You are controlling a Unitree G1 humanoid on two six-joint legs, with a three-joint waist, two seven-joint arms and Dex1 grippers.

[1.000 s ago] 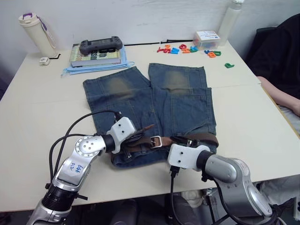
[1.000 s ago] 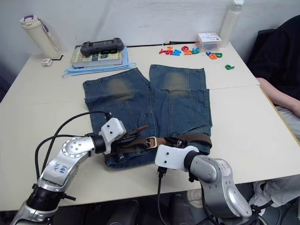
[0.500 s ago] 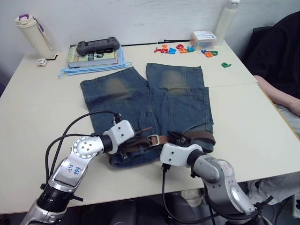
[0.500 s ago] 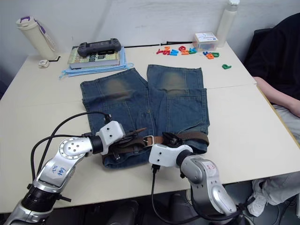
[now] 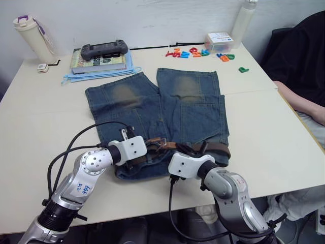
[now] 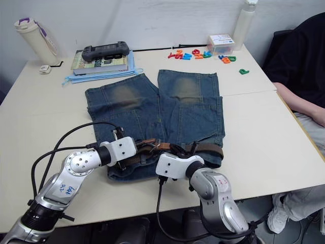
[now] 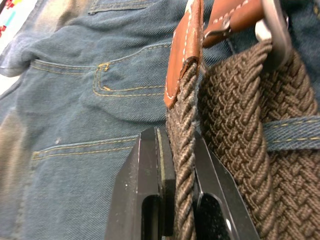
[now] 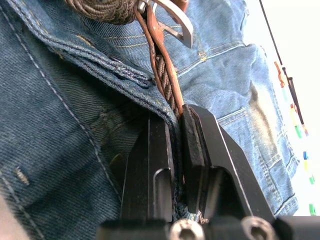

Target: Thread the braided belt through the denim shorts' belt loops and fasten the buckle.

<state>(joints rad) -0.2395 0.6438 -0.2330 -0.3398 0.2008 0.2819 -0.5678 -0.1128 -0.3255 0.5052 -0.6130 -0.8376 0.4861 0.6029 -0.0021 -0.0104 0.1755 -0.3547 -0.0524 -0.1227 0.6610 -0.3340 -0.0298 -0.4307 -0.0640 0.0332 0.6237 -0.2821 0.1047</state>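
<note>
The denim shorts (image 5: 167, 109) lie flat mid-table, waistband toward me. The braided belt (image 5: 216, 148) runs along the waistband. My left gripper (image 5: 146, 152) is shut on the brown strap, seen edge-on between its fingers (image 7: 150, 170), just below the tan leather end (image 7: 181, 55). A belt loop (image 7: 292, 131) crosses the strap beside it. My right gripper (image 5: 187, 151) is shut on the belt just behind the silver buckle (image 8: 174, 22), with waistband denim under its fingers (image 8: 157, 150). The two grippers sit close together at the waistband's middle.
A book (image 5: 96, 61) with a black controller (image 5: 104, 49) on it lies at the far left, near a bottle (image 5: 31, 31). Coloured letters (image 5: 195, 52) and a white box (image 5: 218, 40) are at the far right. A person's arm (image 5: 299, 104) rests by the table's right edge.
My right gripper has moved left toward the left gripper, so the buckle and the tan belt end are closer together. The camera has also shifted a little.
</note>
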